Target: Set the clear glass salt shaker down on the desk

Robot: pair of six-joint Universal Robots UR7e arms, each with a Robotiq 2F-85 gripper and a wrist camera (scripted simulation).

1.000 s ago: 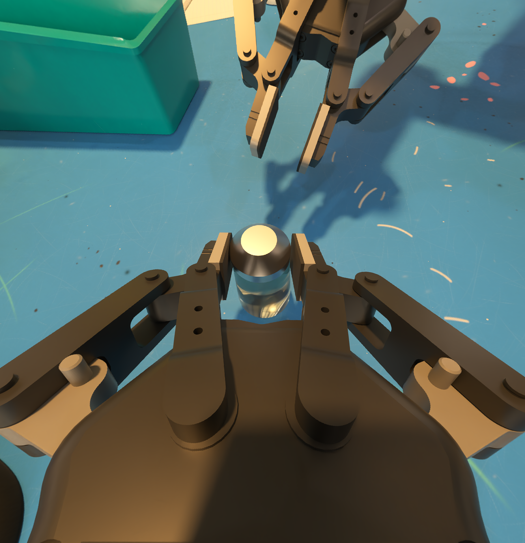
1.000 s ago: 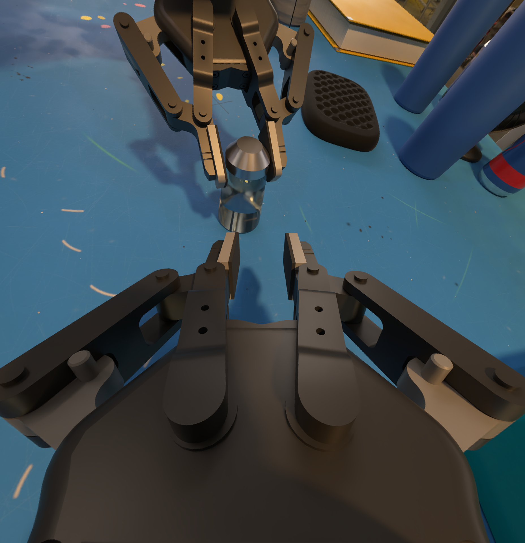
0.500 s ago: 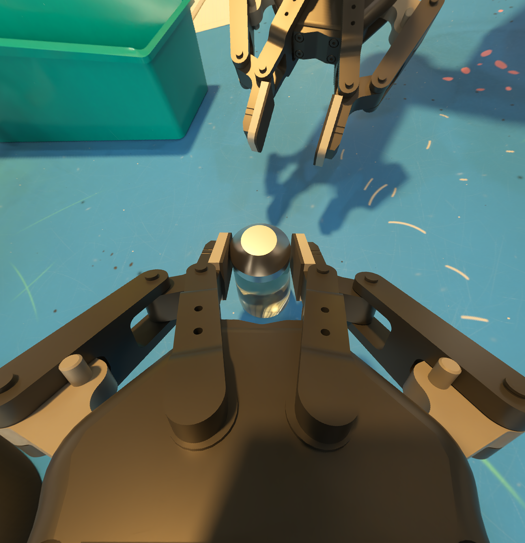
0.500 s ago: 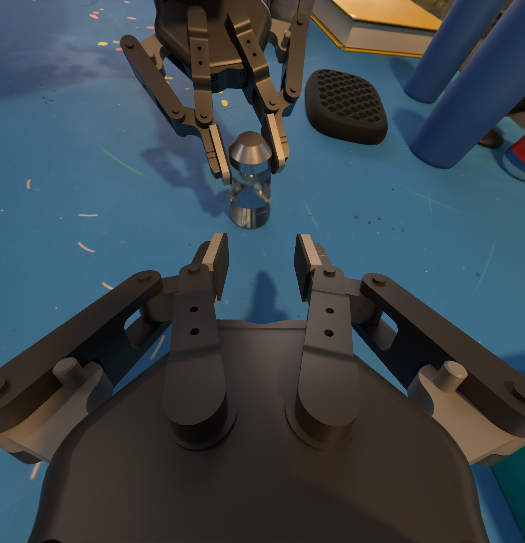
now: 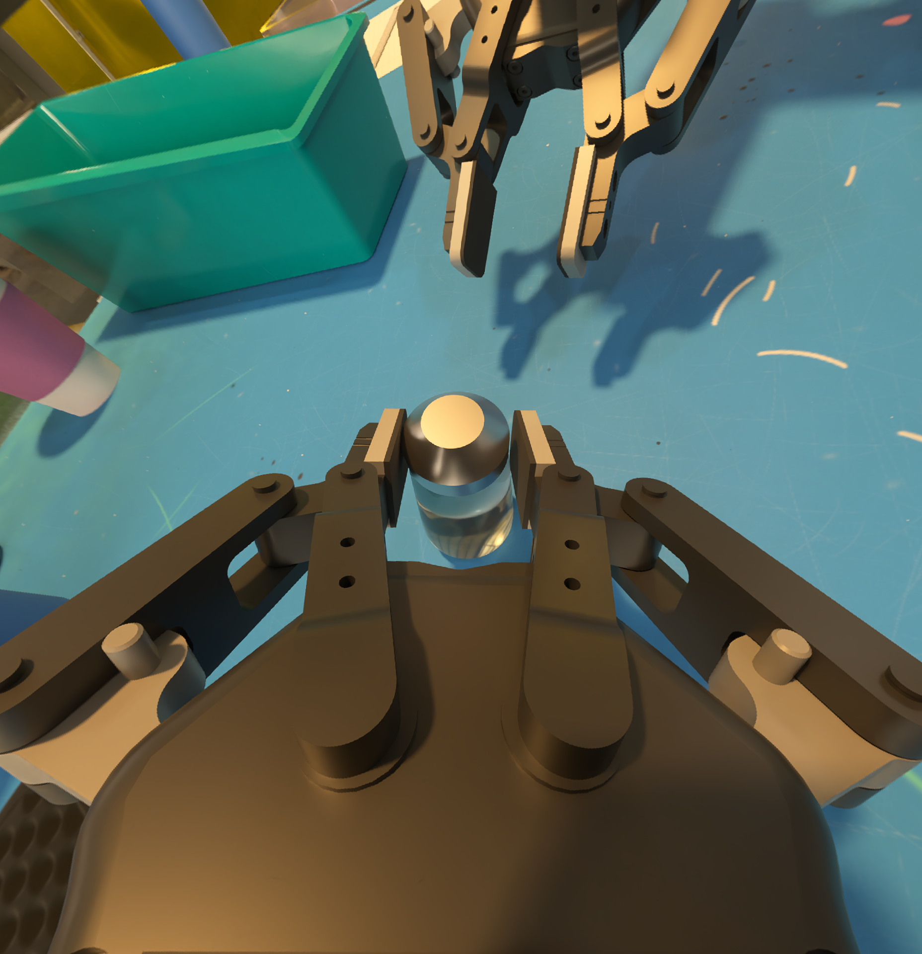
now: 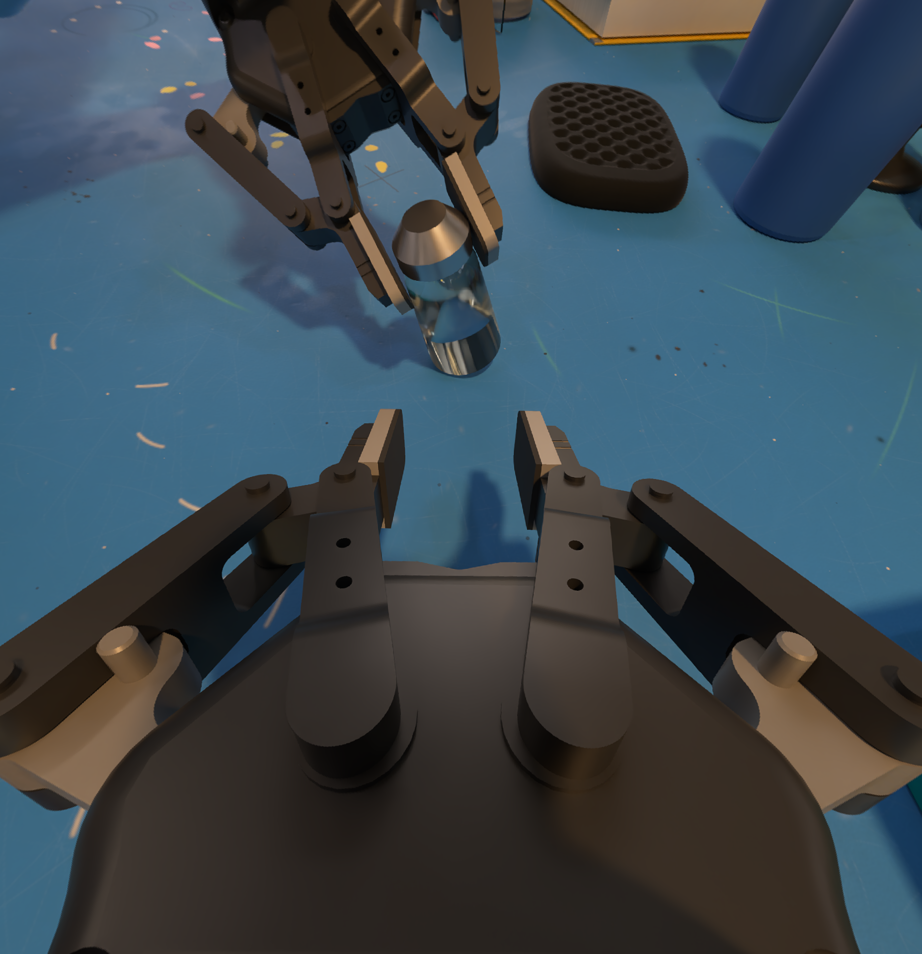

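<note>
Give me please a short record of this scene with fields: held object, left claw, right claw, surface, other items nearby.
held object: clear glass salt shaker with metal cap, upright
left claw: shut on the shaker, just below its cap
right claw: open, empty, facing the shaker
surface: blue desk; whether the shaker base touches it cannot be told
other items: green bin, black honeycomb pad, purple and white cup

the salt shaker (image 5: 461,480) is a clear glass cylinder with a grey metal cap that tapers to a flat top. it stands nearly upright, leaning slightly, its base touching the blue counter (image 6: 655,413), its upper part held between the left gripper (image 5: 458,449) pads.
</note>
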